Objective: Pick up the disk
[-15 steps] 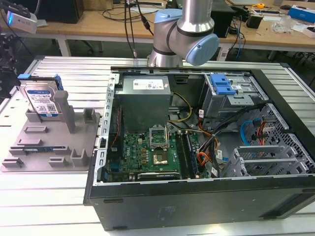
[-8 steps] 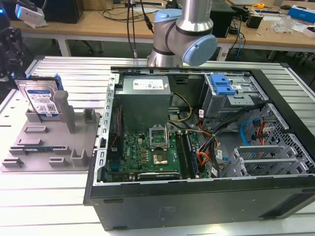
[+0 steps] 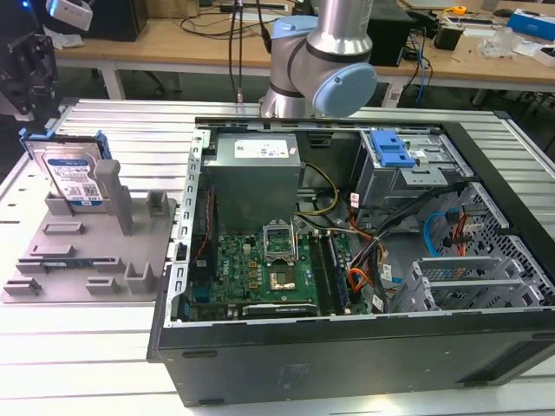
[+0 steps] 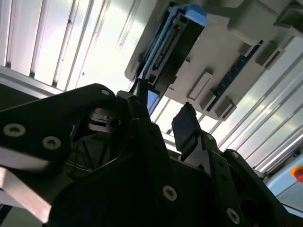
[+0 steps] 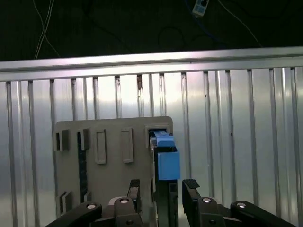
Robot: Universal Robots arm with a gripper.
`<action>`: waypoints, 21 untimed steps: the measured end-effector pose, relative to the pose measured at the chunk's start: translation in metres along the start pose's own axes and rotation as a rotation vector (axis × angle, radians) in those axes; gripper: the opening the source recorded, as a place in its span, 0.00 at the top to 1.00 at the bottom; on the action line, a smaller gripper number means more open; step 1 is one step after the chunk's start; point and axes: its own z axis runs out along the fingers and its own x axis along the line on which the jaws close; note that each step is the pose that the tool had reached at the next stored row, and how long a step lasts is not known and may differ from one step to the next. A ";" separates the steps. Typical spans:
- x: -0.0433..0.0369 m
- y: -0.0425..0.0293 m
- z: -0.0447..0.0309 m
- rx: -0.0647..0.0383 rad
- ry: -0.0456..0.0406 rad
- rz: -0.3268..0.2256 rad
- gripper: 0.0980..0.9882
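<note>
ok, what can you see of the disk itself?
The disk is a flat silver metal rectangle, blue-and-white barcode label on its face, blue plastic rails along its sides. It stands on edge in the grey fixture tray at the exterior view's left, a grey post just in front. The open claw hangs above it, a finger lined up on each side, not gripping.

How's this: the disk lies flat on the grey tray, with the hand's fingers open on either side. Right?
Not quite. The disk stands upright on its edge in the grey tray, as the exterior view shows. The hand does have its fingers open on either side.
</note>
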 end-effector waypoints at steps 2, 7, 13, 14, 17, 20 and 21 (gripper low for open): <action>-0.0041 0.0007 0.0011 0.012 0.0086 -0.004 0.57; -0.0044 0.0107 0.0065 0.037 0.0097 -0.007 0.57; -0.0041 0.0212 0.0113 0.041 0.0100 -0.014 0.57; -0.0041 0.0213 0.0114 0.041 0.0101 -0.014 0.57; -0.0042 0.0212 0.0128 0.041 0.0102 -0.015 0.57; -0.0043 0.0207 0.0162 0.041 0.0102 -0.021 0.57; -0.0043 0.0205 0.0177 0.041 0.0102 -0.024 0.57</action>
